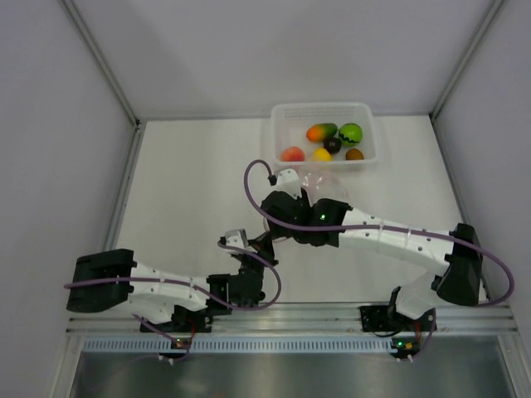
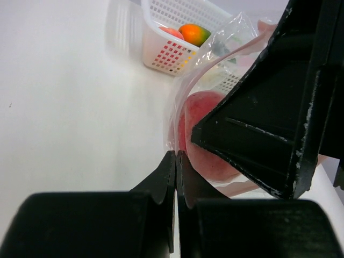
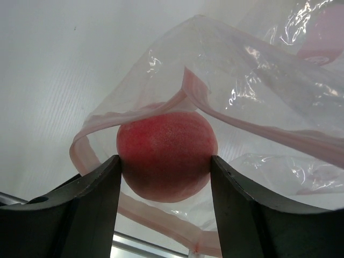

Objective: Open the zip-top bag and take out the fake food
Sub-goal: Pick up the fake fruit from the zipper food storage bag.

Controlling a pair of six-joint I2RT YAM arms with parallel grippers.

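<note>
A white table (image 1: 191, 191) lies between pale grey walls (image 1: 50, 124), with a metal rail (image 1: 332, 308) running along its near edge. A translucent white rectangular tray (image 1: 323, 106) sits against the far edge, somewhat right of the middle (from the left wrist view its side wall shows a grid of small square holes), its long side parallel to that edge.

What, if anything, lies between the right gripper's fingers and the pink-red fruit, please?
Nothing visible: the right gripper has both fingers against the pink-red fruit in the open mouth of the zip-top bag.
</note>
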